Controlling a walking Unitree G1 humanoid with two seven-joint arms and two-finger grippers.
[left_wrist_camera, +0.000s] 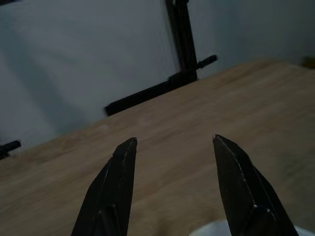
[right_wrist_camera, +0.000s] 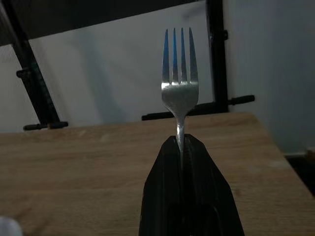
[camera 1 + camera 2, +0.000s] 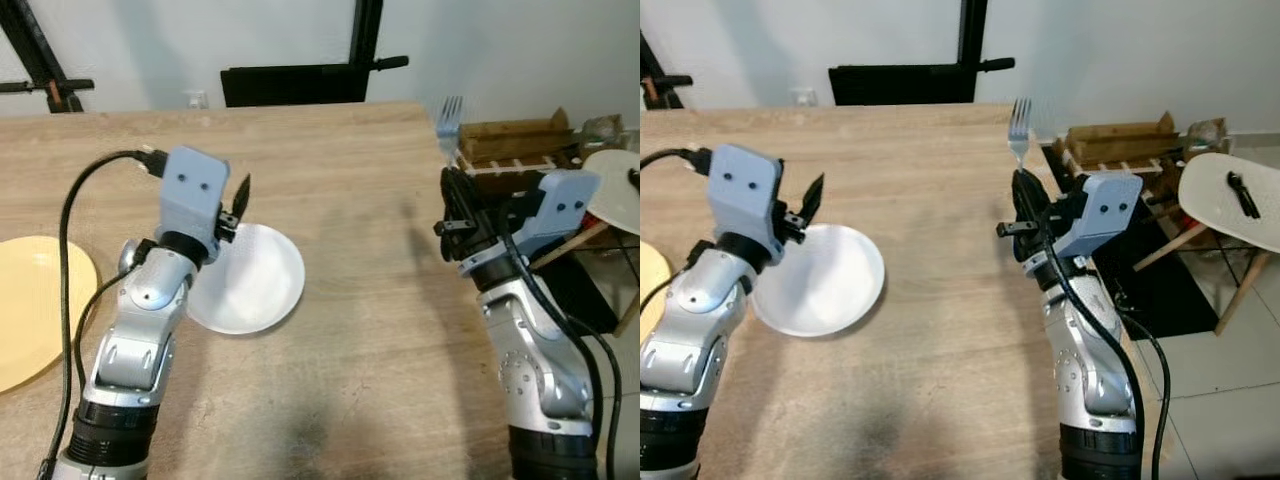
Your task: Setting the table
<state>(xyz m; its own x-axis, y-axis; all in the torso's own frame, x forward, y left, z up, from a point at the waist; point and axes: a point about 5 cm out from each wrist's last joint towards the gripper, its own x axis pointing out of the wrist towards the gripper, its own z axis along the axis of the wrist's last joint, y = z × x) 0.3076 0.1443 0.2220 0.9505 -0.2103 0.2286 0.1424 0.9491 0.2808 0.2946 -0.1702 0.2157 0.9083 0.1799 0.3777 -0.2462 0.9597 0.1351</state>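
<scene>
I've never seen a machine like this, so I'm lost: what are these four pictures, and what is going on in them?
It is a humanoid robot setting a table. The two wide pictures come from cameras in its head, looking down at its own silver arms. The other two come from cameras on each wrist, looking along the black fingers. On the wooden table lie a white plate and, at the left edge, a yellow plate. The left claw is open above the white plate's edge. The right claw is shut on a fork, prongs pointing up.
</scene>
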